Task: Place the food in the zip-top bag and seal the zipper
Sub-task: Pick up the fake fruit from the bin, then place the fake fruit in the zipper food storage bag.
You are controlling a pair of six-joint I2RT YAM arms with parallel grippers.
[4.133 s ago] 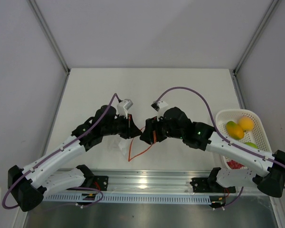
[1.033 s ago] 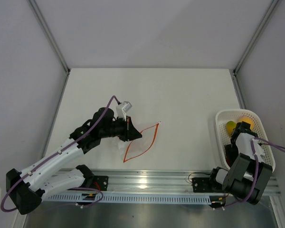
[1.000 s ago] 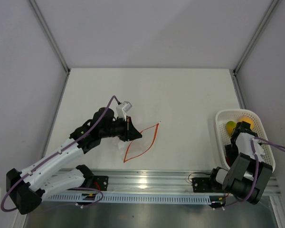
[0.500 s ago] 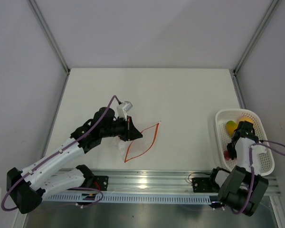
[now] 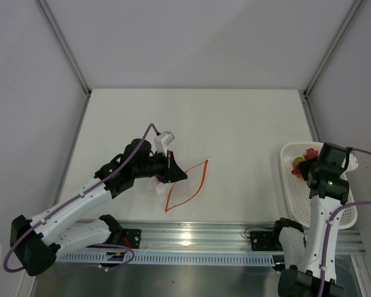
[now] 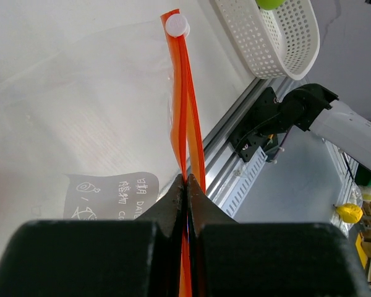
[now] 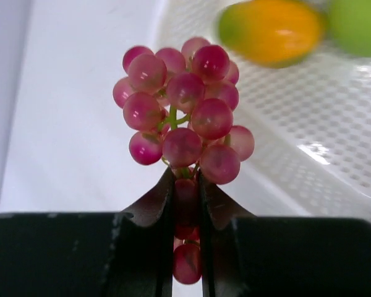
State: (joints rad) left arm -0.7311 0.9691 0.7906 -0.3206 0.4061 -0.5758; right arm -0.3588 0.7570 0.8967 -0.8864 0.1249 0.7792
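Observation:
The clear zip-top bag [image 5: 184, 185] lies on the table, its mouth held open in a loop by the orange-red zipper [image 5: 200, 179]. My left gripper [image 5: 174, 174] is shut on one lip of that zipper [image 6: 185, 124]; the white tab [image 6: 176, 25] sits at the strip's far end. Above the white basket, my right gripper [image 5: 307, 159] is shut on a bunch of pinkish-red grapes [image 7: 182, 105], a piece of the food, lifted clear of the basket floor. A yellow-orange fruit [image 7: 269, 31] and a lime green one [image 7: 358, 25] lie in the basket behind it.
The white mesh basket [image 5: 309, 207] stands at the table's right edge, well apart from the bag. An aluminium rail [image 5: 191, 238] runs along the near edge. Grey walls close in the far side and both sides.
My right gripper has closed on the grape bunch and risen out of the basket with it. The left gripper still holds the zipper, barely shifted.

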